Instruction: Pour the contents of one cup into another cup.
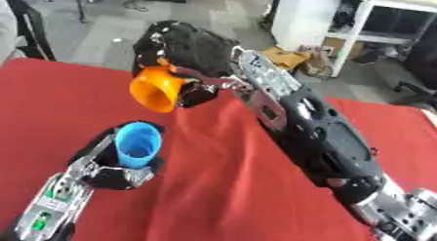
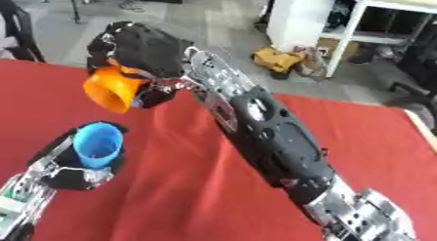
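Lower left of the frame: the left hand (image 1: 107, 169) is seen with its fingers curled round the blue cup (image 1: 137, 145), which is held nearly upright, mouth tilted slightly toward the camera, clear above the red cloth (image 1: 213, 186). Upper left of centre: the orange cup (image 1: 158, 88) is held by the right hand (image 1: 192, 52), fingers and thumb wrapped about its base and side wall, the cup tipped over so that its mouth faces down and to the left, above the blue cup and apart from it. No contents can be made out in either cup. Centre to lower right: the right arm (image 1: 320, 132) reaches diagonally over the cloth.

Both cups are judged light, thin-walled plastic, fairly stiff yet liable to flex near the rim, and smooth enough to slip. Hold is best taken round the mid-wall or base, the rim left clear for pouring.
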